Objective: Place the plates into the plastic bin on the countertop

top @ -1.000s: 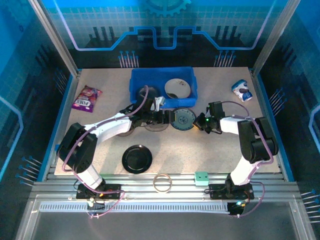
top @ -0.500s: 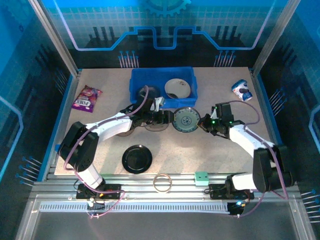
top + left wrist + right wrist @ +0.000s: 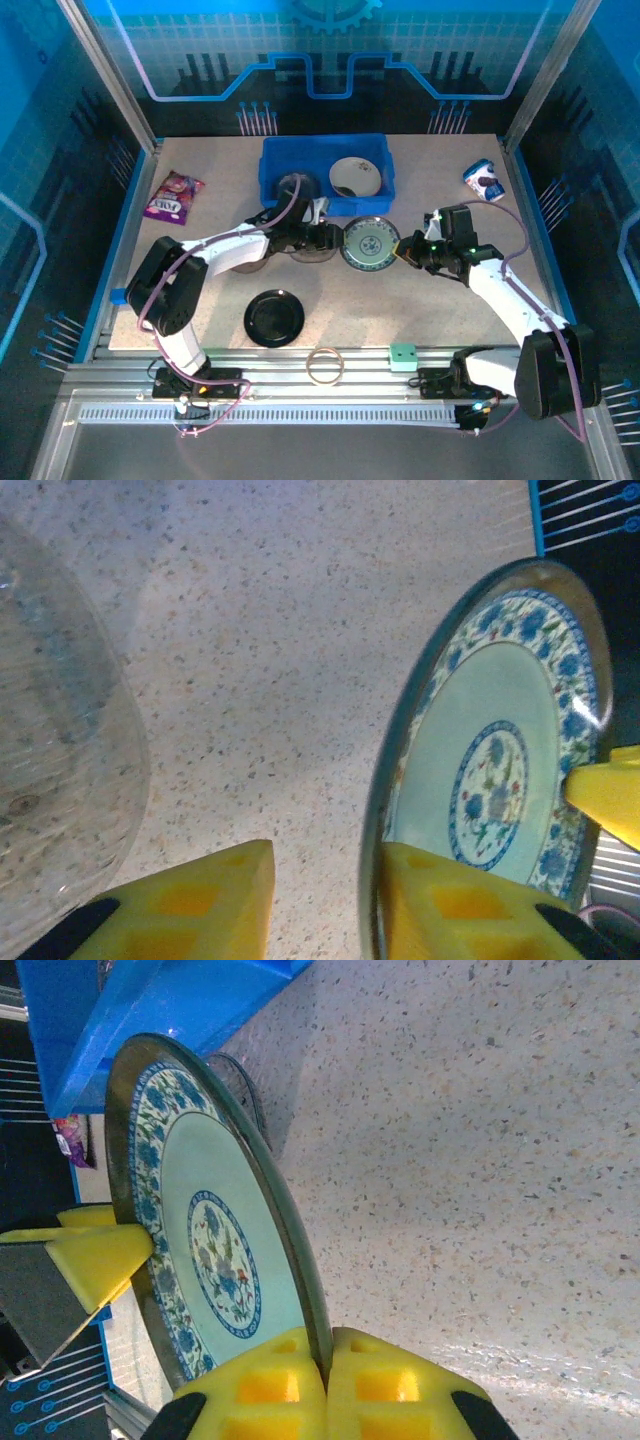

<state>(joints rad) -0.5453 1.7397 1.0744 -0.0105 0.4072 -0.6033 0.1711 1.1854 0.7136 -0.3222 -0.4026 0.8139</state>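
The blue patterned plate [image 3: 368, 243] is held tilted above the countertop [image 3: 420, 300], just in front of the plastic bin [image 3: 275, 160]. My right gripper [image 3: 403, 250] is shut on its right rim [image 3: 328, 1350]. At the plate's left rim my left gripper [image 3: 335, 238] is open. One of its fingers [image 3: 450, 900] lies against the patterned face [image 3: 490, 770] and the other stands apart. The bin holds a speckled cream plate [image 3: 357, 177] and a smoky one [image 3: 293, 185]. A black plate [image 3: 274, 317] lies near the front. Clear plates [image 3: 310, 250] sit under my left arm.
A purple snack bag [image 3: 173, 195] lies at the left and a tipped white cup [image 3: 485, 181] at the back right. On the front rail sit a thin ring [image 3: 324, 365] and a green block [image 3: 403, 355]. A clear plate [image 3: 50, 780] lies close beside my left fingers.
The right arm has swung out and raised the right rim of the patterned plate. The left jaws have narrowed around the plate's left rim.
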